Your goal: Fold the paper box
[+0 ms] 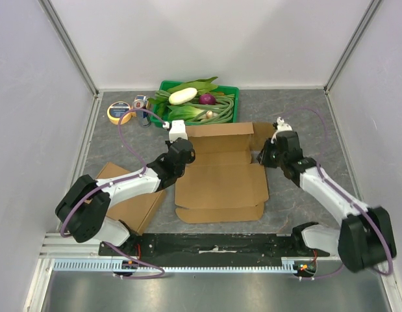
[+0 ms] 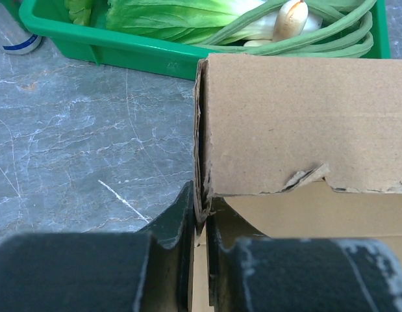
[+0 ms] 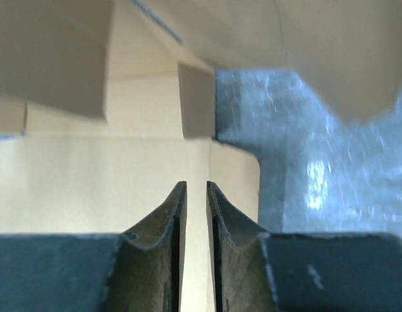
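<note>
Shows the brown corrugated paper box (image 1: pixel 220 183) part-opened at the middle of the grey marbled worktop (image 1: pixel 284 200), back wall raised towards the green plastic tray of vegetables (image 1: pixel 230 89) at the rear edge. Has the left gripper (image 2: pixel 201 209) pinched tight on the upright left end of that wall, the wall's lower corner hidden behind the dark fingers (image 2: pixel 178 224). Leaves the right gripper (image 3: pixel 195 190) over the box's right side, a narrow slit between the jaws and nothing in it, with the flaps above blurred and cut off.

Top camera looks down on the whole surface (image 1: pixel 304 130); the 2 wrist cameras sit close, sharing the box (image 1: pixel 220 182).
</note>
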You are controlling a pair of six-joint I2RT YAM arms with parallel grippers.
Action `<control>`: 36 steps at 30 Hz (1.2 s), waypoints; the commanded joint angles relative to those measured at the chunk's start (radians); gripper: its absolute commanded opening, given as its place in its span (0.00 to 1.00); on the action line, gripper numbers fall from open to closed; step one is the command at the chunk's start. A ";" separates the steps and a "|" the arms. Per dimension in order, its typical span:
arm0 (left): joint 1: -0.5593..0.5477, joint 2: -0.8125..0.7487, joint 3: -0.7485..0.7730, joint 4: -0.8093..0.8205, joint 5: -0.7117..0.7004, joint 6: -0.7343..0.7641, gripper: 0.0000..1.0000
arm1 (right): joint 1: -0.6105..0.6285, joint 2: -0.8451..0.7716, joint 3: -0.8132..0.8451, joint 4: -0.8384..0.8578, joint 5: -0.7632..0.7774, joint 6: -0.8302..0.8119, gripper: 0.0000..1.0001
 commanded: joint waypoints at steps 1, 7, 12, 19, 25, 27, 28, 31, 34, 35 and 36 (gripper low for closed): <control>-0.007 0.019 0.021 0.031 -0.017 -0.063 0.02 | 0.000 -0.122 -0.163 -0.085 -0.016 0.049 0.22; -0.005 0.012 0.010 0.028 -0.013 -0.068 0.02 | -0.026 -0.025 -0.257 0.024 0.102 0.221 0.03; -0.002 0.009 0.013 0.030 0.038 -0.047 0.02 | -0.053 0.090 -0.280 0.044 0.107 0.302 0.06; -0.004 -0.162 -0.011 -0.054 0.139 -0.007 0.65 | -0.058 0.040 -0.313 0.121 0.029 0.303 0.08; -0.005 -0.433 -0.025 -0.263 0.176 -0.039 0.68 | -0.061 0.027 -0.320 0.169 -0.064 0.339 0.08; -0.011 -0.541 -0.062 -0.263 0.257 -0.060 0.51 | -0.066 0.026 -0.306 0.158 -0.079 0.330 0.08; -0.016 -0.560 -0.099 -0.248 0.295 -0.079 0.44 | -0.070 0.020 -0.303 0.155 -0.084 0.326 0.08; -0.125 -0.511 -0.157 -0.064 0.380 -0.044 0.36 | -0.102 0.000 -0.284 0.127 -0.120 0.300 0.10; -0.270 -0.297 -0.104 0.133 0.419 0.019 0.33 | -0.135 -0.074 -0.208 -0.033 -0.125 0.214 0.17; -0.315 -0.232 -0.081 0.181 0.473 0.038 0.31 | -0.145 -0.139 -0.153 -0.082 -0.069 0.185 0.25; -0.329 -0.168 -0.050 0.212 0.492 0.050 0.27 | -0.153 -0.173 -0.125 -0.177 -0.026 0.160 0.28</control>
